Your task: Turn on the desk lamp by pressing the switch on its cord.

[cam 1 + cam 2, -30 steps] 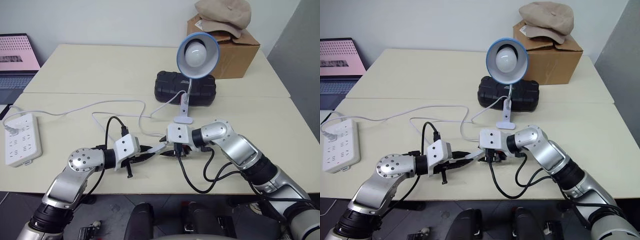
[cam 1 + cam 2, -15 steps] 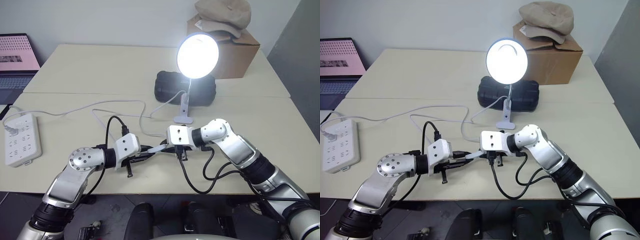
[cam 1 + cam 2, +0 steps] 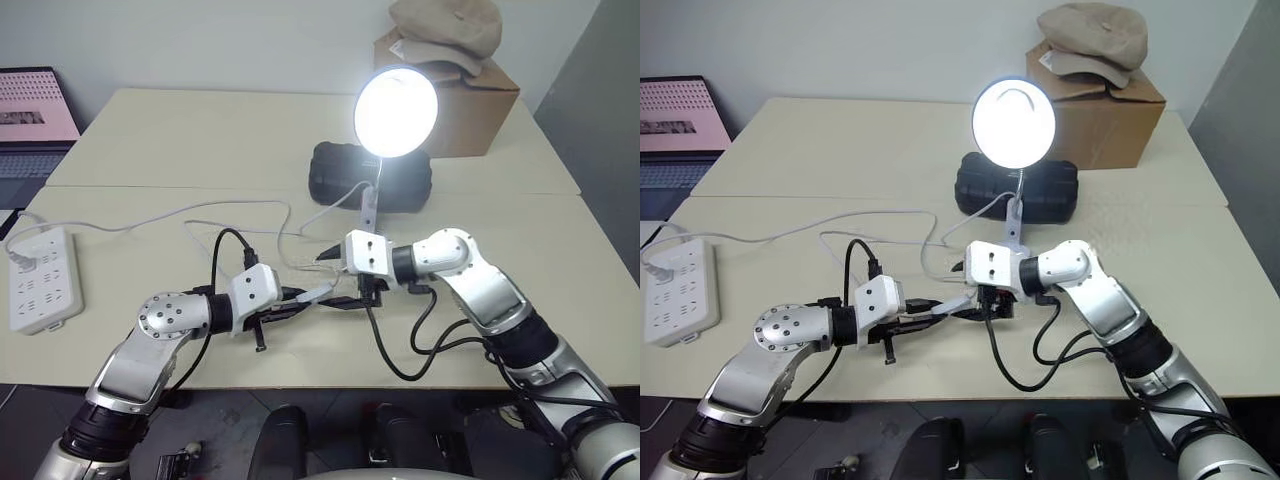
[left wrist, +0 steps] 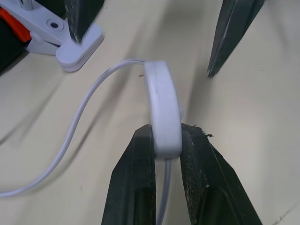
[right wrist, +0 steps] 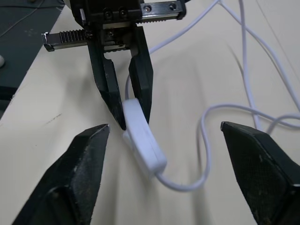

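The desk lamp stands at mid-table, its bulb glowing bright white, with its white clip base on the table behind the grippers. The switch is a slim white oblong on the thin white cord, lifted a little off the tabletop. My left gripper is shut on the switch's near end. My right gripper hangs open just above and beyond the switch, one finger on each side, touching nothing.
A white power strip lies at the table's left edge, with a laptop behind it. A black case sits behind the lamp. A cardboard box with a cap on it stands at the back right. Black arm cables loop near the front edge.
The lamp went from dark to lit. My right gripper, which was shut at the switch, has opened wide and risen slightly away. The left gripper kept its hold.
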Action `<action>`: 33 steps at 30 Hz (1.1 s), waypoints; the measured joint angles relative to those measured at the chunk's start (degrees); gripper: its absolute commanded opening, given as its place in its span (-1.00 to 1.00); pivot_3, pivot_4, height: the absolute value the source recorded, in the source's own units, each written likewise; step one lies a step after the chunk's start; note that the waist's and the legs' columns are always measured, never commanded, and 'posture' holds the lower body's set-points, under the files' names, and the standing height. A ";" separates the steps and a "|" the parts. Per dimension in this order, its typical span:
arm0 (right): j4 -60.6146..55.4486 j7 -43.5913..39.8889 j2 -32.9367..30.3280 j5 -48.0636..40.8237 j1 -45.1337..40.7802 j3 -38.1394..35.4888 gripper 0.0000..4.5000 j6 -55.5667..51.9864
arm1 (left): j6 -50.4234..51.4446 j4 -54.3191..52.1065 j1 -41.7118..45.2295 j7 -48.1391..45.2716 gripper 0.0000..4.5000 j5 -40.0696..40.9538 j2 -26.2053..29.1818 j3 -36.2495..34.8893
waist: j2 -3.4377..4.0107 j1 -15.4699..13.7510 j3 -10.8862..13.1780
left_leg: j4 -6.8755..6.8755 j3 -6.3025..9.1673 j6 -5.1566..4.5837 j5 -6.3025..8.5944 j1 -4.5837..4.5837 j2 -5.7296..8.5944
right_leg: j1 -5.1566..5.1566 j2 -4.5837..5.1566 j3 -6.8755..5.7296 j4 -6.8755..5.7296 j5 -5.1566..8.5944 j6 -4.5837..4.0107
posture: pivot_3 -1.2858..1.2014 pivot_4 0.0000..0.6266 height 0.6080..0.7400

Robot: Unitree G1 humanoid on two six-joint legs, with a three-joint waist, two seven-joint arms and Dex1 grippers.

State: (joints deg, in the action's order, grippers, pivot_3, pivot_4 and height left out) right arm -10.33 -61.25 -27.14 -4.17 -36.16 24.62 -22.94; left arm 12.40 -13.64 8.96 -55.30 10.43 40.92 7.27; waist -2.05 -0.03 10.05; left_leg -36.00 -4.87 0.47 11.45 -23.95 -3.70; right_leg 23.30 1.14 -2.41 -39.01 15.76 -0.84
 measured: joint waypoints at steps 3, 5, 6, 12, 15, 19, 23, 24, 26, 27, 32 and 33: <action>-4.86 0.16 -3.80 -1.32 3.86 -2.06 1.00 -2.62 | -3.62 6.22 2.40 2.72 -0.82 -3.72 -1.22 0.36 | 0.00 -0.20 0.00 | 0.00 0.01 0.00 0.00 0.00 0.00 | 0.00 0.01 -0.02 -0.01 0.00 0.00 | 0.03 -0.52 1.00; -6.90 0.53 -5.21 -1.60 5.50 -2.96 1.00 -4.14 | -5.62 9.56 3.58 3.68 -0.82 -5.06 -2.03 0.46 | 0.00 -0.19 0.00 | -0.01 0.00 0.00 0.00 0.00 0.00 | 0.00 0.00 -0.01 -0.01 0.00 0.00 | 0.03 -0.52 1.00; -7.82 0.99 -5.66 -1.62 6.02 -3.26 1.00 -4.84 | -6.49 10.83 4.05 3.86 -0.82 -5.47 -2.26 0.63 | 0.00 -0.03 0.00 | 0.00 0.00 0.00 0.00 0.00 -0.01 | 0.01 0.00 0.01 -0.01 0.00 0.00 | 0.03 -0.52 1.00; -10.99 5.40 -6.85 -1.53 9.72 -5.48 1.00 -8.37 | -7.91 15.81 6.00 2.97 -0.24 -5.97 -3.70 1.41 | -0.01 0.18 -0.01 | 0.02 -0.01 0.00 0.00 -0.01 -0.02 | 0.03 -0.02 0.00 -0.01 0.01 -0.01 | 0.03 -0.52 1.00; -11.45 7.15 -6.77 -1.56 10.28 -5.50 1.00 -9.27 | -7.84 15.52 5.34 -0.37 0.03 -4.50 -2.59 1.37 | -0.01 0.21 -0.01 | 0.02 -0.01 0.00 0.00 -0.01 -0.02 | 0.03 -0.02 0.00 -0.01 0.01 -0.01 | 0.03 -0.52 1.00; -11.97 9.01 -6.73 -1.56 10.49 -5.94 1.00 -9.55 | -7.39 12.00 1.24 -2.74 0.38 -2.74 0.80 -0.87 | -0.01 0.29 -0.01 | 0.04 0.01 0.00 0.00 -0.01 -0.04 | 0.04 -0.01 -0.01 0.00 0.02 -0.02 | 0.03 -0.52 1.00; -11.83 10.09 -6.87 -1.56 10.88 -6.18 1.00 -9.33 | -3.69 6.37 -4.38 -0.75 0.80 0.22 1.82 -6.90 | -0.01 0.25 0.00 | 0.03 0.00 0.00 0.00 -0.01 -0.03 | 0.03 0.02 0.00 0.02 0.02 -0.01 | 0.03 -0.52 1.00; -11.76 10.29 -6.82 -1.60 10.96 -6.42 1.00 -9.11 | -2.37 3.79 -6.82 -0.30 0.80 1.54 2.41 -9.38 | -0.01 0.26 0.00 | 0.03 0.01 0.01 0.00 -0.01 -0.03 | 0.03 0.02 0.00 0.03 0.02 -0.01 | 0.03 -0.52 1.00; -11.77 10.66 -6.88 -1.87 11.69 -7.94 1.00 -8.59 | -0.45 -2.17 -13.40 0.66 0.80 3.77 2.84 -14.55 | -0.01 0.49 0.00 | 0.06 -0.02 0.02 0.01 -0.01 -0.05 | 0.03 0.02 0.04 0.07 0.02 -0.02 | 0.03 -0.52 1.00; -11.73 10.83 -7.10 -2.35 12.62 -9.30 1.00 -8.15 | 0.65 -5.05 -17.01 1.32 0.80 4.87 2.83 -17.16 | -0.02 0.52 -0.01 | 0.07 -0.02 0.02 0.02 -0.01 -0.05 | 0.02 0.03 0.04 0.08 0.04 -0.03 | 0.03 -0.52 1.00; -11.55 9.43 -8.78 -6.76 15.49 -15.84 1.00 -5.99 | 7.33 -12.98 -25.08 6.21 0.80 6.69 2.36 -25.14 | 0.02 -0.29 0.02 | 0.04 0.13 0.02 0.02 0.04 -0.03 | -0.01 0.04 -0.13 0.04 0.05 -0.05 | 0.03 -0.52 1.00; -12.05 8.32 -9.83 -8.48 16.71 -17.75 1.00 -5.60 | 7.52 -14.02 -26.06 6.25 0.80 7.71 2.00 -26.87 | 0.02 -0.40 0.02 | 0.03 0.13 0.03 0.02 0.04 -0.02 | -0.02 0.05 -0.12 0.05 0.06 -0.08 | 0.03 -0.52 1.00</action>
State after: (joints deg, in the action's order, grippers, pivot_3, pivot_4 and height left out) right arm -22.38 -52.93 -36.96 -12.65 -19.45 6.87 -28.55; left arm 19.92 -27.67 -17.10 -49.05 18.14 42.93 -19.61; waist -2.03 -0.43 10.07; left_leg -35.96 -4.74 0.50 11.47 -23.91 -3.72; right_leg 23.28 1.19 -2.54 -38.96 15.82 -0.91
